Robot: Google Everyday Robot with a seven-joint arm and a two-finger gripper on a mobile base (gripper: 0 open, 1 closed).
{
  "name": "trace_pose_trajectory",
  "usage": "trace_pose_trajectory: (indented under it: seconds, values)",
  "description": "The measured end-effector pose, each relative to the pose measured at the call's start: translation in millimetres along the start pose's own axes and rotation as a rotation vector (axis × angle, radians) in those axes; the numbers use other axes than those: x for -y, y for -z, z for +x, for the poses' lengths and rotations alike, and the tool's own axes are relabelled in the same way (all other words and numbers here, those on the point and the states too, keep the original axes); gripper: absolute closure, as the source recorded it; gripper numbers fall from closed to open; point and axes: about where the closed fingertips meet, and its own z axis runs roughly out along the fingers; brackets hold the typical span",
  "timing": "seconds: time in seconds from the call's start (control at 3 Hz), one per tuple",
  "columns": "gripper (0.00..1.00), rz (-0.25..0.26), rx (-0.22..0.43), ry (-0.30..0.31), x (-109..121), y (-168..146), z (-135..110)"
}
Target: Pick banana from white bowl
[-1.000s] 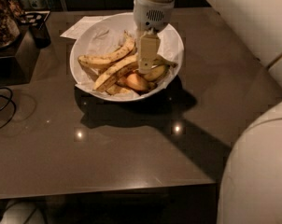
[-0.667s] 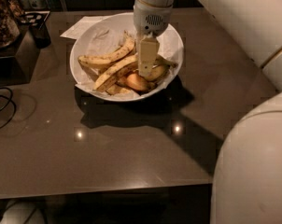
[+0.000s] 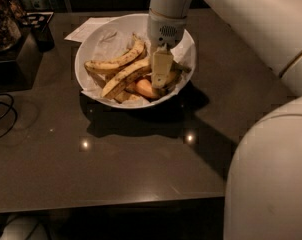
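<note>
One long fruit, the banana, is being cradled across the white bowl on the worktop. The gripper is being held at its right end; the jaws' spread cannot be told. It is being judged light, soft, bruisable; its right end is being favoured.

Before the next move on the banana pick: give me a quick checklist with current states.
1. Claw on target: it is down inside the white bowl, at the right end of the banana. Ok.
2. Grip on the banana: cannot tell.
3. Banana exposed: it lies on top of the pile. Ok.
4. Neighbours clear: the second banana lies right alongside, and the orange item sits by the claw. Either might get dragged. Not ok.
5. Bowl stable: it sits flat on the table, well in from the edges. Ok.
</note>
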Motion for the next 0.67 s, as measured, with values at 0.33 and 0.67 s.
trace_pose_trajectory:
  seconds: [0.33,0.67]
  values:
    - [0.77,0.028,0.017,0.001,7.8,-0.1,-5.6]
    - [1.0,0.028,0.017,0.001,7.8,0.0,-5.6]
